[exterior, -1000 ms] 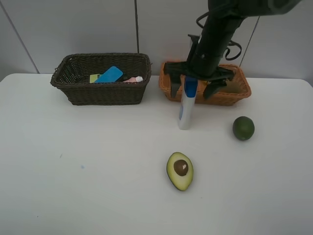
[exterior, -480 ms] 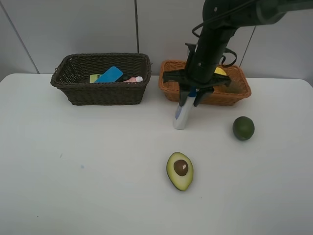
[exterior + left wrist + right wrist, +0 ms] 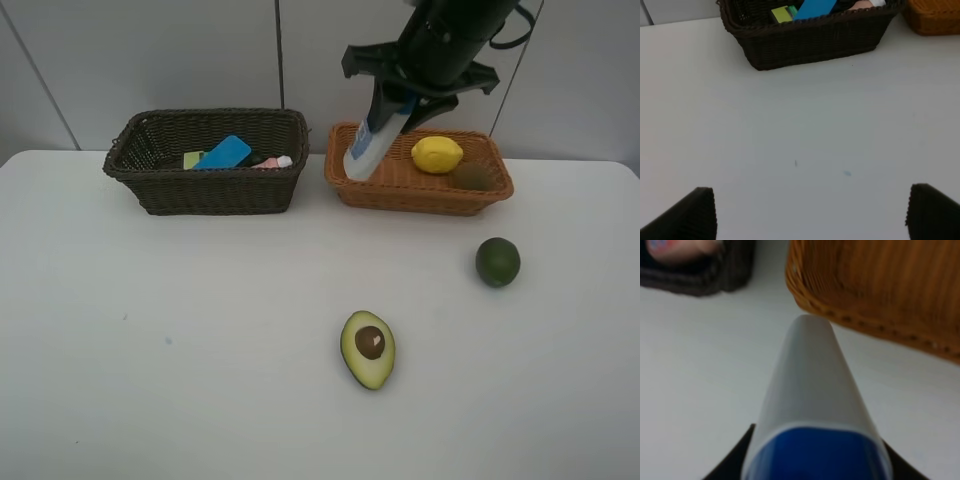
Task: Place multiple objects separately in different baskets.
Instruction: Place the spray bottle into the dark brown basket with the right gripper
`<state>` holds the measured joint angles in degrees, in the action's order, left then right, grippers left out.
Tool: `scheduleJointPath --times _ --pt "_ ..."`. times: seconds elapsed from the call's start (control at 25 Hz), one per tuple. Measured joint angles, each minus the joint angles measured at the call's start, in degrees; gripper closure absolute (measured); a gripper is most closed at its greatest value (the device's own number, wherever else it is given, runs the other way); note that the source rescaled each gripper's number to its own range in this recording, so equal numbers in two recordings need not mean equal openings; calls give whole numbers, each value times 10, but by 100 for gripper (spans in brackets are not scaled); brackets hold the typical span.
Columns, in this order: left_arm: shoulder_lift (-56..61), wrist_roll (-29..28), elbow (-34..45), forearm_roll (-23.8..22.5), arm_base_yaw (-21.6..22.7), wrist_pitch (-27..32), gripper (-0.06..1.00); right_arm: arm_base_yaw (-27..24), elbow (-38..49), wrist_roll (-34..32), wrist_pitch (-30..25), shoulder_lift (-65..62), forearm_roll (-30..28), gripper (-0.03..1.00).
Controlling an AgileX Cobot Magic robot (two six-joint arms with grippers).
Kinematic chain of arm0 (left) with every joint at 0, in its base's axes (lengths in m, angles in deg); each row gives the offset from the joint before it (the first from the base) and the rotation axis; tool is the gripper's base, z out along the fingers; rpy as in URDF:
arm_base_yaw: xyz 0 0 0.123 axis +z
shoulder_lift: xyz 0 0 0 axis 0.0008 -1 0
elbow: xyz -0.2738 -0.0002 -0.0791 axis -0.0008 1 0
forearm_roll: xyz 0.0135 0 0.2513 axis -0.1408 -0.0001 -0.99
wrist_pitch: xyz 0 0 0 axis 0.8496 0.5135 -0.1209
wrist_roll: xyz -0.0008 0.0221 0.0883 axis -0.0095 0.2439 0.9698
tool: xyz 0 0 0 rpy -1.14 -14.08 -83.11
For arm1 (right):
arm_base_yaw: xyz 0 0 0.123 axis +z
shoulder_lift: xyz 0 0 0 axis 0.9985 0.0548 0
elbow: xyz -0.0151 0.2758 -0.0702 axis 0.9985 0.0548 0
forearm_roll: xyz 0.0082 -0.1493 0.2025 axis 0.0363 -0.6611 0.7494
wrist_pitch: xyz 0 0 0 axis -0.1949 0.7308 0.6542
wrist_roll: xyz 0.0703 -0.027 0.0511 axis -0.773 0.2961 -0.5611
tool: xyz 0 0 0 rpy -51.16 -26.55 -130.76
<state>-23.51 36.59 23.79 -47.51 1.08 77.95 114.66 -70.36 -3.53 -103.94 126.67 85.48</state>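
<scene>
My right gripper (image 3: 395, 105) is shut on the blue cap of the white blue-capped bottle (image 3: 364, 150) and holds it tilted in the air over the left front rim of the orange-tan basket (image 3: 400, 192). In the right wrist view the bottle (image 3: 810, 390) points down at the table between both baskets. A lemon (image 3: 437, 154) and a kiwi (image 3: 472, 176) lie in that basket. The dark brown basket (image 3: 210, 190) holds a blue block (image 3: 222, 153) and a pink bottle (image 3: 270, 161). A lime (image 3: 498, 262) and a halved avocado (image 3: 368, 349) rest on the table. My left gripper (image 3: 815, 215) is open above bare table.
The white table (image 3: 200, 330) ends at a grey panelled wall behind the baskets. A yellow-green item (image 3: 192, 159) lies in the dark brown basket (image 3: 810, 42). The orange-tan basket's corner (image 3: 932, 20) shows beside it in the left wrist view.
My right gripper shut on the bottle's blue cap where it stood on the table. It then lifted the bottle up and tilted it toward the orange-tan basket's left rim. The lemon is uncovered.
</scene>
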Motion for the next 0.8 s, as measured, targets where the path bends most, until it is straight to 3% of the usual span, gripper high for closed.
scheduleJointPath --times 0.12,0.36,0.48,0.6,0.72,0.8 --pt "0 0 0 0 0 0 -6 0 0 57 97 -3 60 97" --pt "0 0 0 0 0 0 -6 33 0 204 344 55 193 97" --pt "0 0 0 0 0 0 -6 68 0 268 482 95 218 97" --pt "0 0 0 0 0 0 -6 94 0 292 604 145 223 97" --pt "0 0 0 0 0 0 -6 100 0 293 664 189 228 97" --pt "0 0 0 0 0 0 -6 99 1 292 673 211 231 97"
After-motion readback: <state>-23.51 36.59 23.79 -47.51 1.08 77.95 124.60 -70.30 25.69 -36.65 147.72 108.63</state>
